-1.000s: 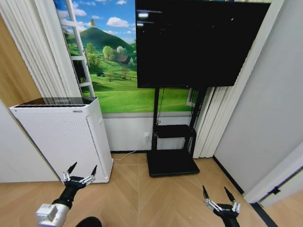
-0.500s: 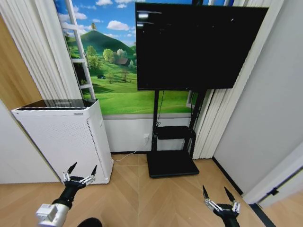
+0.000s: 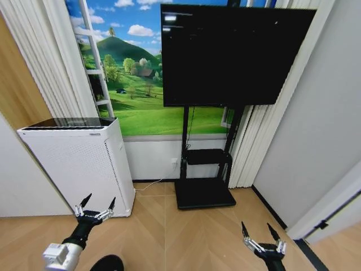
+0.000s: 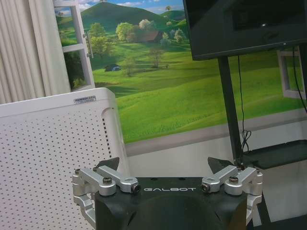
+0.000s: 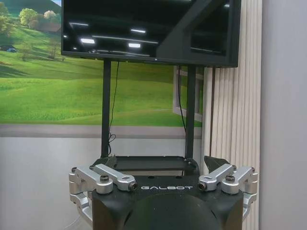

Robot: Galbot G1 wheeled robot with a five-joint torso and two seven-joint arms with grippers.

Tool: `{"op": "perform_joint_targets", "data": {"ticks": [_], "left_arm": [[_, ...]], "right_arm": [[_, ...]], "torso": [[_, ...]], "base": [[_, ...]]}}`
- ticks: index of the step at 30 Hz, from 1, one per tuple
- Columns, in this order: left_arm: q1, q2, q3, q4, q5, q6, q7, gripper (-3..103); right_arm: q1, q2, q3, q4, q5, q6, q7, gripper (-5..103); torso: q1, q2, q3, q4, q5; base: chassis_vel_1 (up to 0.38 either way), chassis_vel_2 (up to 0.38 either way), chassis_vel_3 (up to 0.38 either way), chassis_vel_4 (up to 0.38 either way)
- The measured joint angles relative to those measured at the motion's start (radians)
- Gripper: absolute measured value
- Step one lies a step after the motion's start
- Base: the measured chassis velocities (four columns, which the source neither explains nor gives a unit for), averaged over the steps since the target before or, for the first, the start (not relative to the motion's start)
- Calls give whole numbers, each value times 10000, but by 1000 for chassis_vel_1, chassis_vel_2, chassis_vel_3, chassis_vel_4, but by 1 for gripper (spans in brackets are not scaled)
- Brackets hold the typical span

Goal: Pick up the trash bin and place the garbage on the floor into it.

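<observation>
Both arms hang low over the floor [image 3: 169, 231], a tan herringbone parquet. My left gripper [image 3: 99, 202] is open in front of the white perforated appliance [image 3: 73, 164], nothing between its fingers; the left wrist view shows the same open gripper [image 4: 165, 165] facing that appliance [image 4: 53, 158]. My right gripper [image 3: 256, 228] is open and empty to the right of the TV stand base [image 3: 204, 195], and in the right wrist view it [image 5: 160, 165] points at the stand. A dark rounded shape [image 3: 108, 263] sits at the bottom edge; I cannot tell whether it is the trash bin. The garbage is out of view.
A large black TV [image 3: 234, 53] on a stand stands against the landscape mural wall. White curtains [image 3: 251, 152] hang to its right, beside a grey wall [image 3: 316, 141]. A cable [image 3: 155, 182] runs along the floor by the appliance.
The whole picture has shifted slightly, so the camera has moved a little. Both grippers hold the same open pose.
</observation>
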Motion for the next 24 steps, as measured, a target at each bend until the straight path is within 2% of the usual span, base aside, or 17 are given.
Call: {"op": "perform_joint_targets", "data": {"ticks": [7, 10, 13, 16, 17, 19, 20, 24], "left_arm": [[0, 0, 0, -1, 0, 1, -1, 100], [0, 0, 0, 0, 0, 0, 0, 100], [0, 0, 1, -1, 0, -1, -1, 100], [0, -1, 1, 0, 0, -1, -1, 100], [1, -1, 1, -1, 0, -1, -1, 100], [0, -1, 0, 0, 0, -1, -1, 100], [1, -1, 1, -1, 0, -1, -1, 100], [0, -1, -1, -2, 0, -3, -2, 100]], "right_arm": [[0, 0, 0, 0, 0, 0, 0, 100], [0, 0, 1, 0, 0, 0, 0, 100], [0, 0, 0, 0, 0, 0, 0, 100], [-1, 0, 1, 0, 0, 1, 0, 100], [0, -1, 0, -1, 1, 0, 0, 100], [1, 0, 0, -1, 0, 0, 0, 100], [-1, -1, 2, 0, 0, 1, 0, 100], [-1, 0, 0, 0, 0, 1, -1, 100]], "torso": [[-7, -23, -9, -3, 8], [-13, -27, -14, -1, -5], [-14, -37, -17, -5, 10], [-20, -41, -21, -1, -10], [-20, -44, -22, -1, 9], [-20, -47, -23, -2, 8], [-20, -49, -23, -1, -9], [-26, -53, -27, 0, 3]], "base": [[230, -227, -228, 222], [297, -260, -258, 254], [368, -257, -330, 270], [425, -251, -420, 284], [481, -251, -456, 269], [481, -259, -482, 257], [467, -268, -507, 261], [471, -269, -483, 265]]}}
